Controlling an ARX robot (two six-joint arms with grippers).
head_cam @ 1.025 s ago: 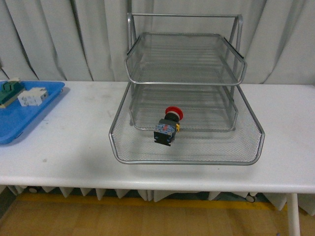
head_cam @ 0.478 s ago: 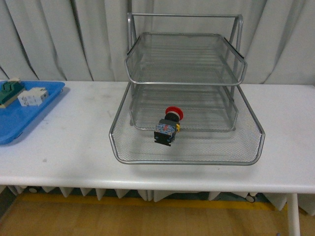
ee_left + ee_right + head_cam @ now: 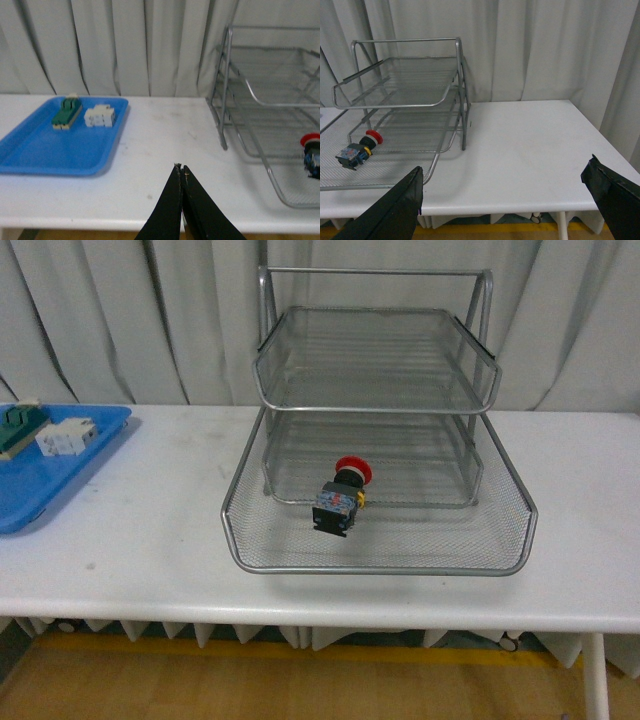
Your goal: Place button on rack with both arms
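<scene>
The button (image 3: 342,496), with its red cap and dark body, lies on its side in the bottom tray of the silver wire rack (image 3: 380,558). It also shows in the left wrist view (image 3: 312,154) and the right wrist view (image 3: 358,149). Neither arm shows in the front view. My left gripper (image 3: 181,169) is shut and empty, hovering over the table's front edge, between the blue tray and the rack (image 3: 260,100). My right gripper (image 3: 506,177) is wide open and empty, at the table's front edge beside the rack (image 3: 410,100).
A flat blue tray (image 3: 45,480) sits at the table's left end, holding a green-topped block (image 3: 18,425) and a white blocky part (image 3: 66,436); both show in the left wrist view (image 3: 66,112) (image 3: 99,116). Grey curtains hang behind the white table (image 3: 150,530).
</scene>
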